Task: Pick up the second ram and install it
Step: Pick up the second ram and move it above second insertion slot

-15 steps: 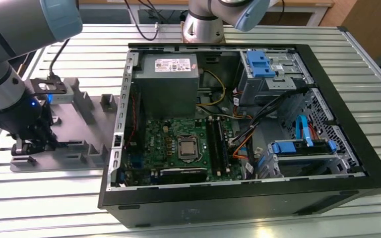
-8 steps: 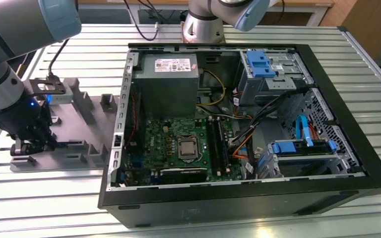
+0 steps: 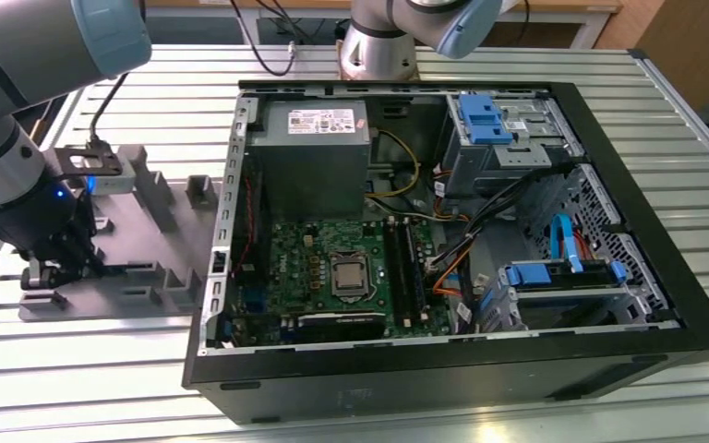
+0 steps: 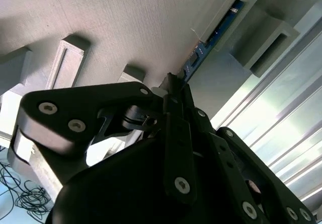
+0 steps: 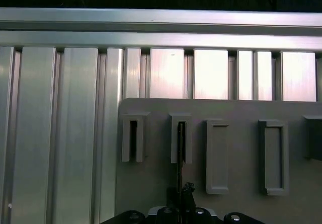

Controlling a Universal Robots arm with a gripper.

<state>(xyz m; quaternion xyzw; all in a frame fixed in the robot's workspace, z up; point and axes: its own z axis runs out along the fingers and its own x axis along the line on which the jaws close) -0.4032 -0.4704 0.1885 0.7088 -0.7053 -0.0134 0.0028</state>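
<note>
Far on the exterior view's left, the gripper [image 3: 53, 269] is down at the gray holder [image 3: 158, 198] on the slatted table [image 3: 84, 369]. In the second wrist view its fingers [image 4: 176, 113] look pinched onto the ram [image 4: 211, 39], a blue stick standing on edge in a holder slot. On the exterior view's right the open case [image 3: 650, 231] lies well apart, motherboard [image 3: 330, 268] showing.

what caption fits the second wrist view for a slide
Black gripper at the long blue circuit-board ram stick seated in a grey slotted holder
</note>
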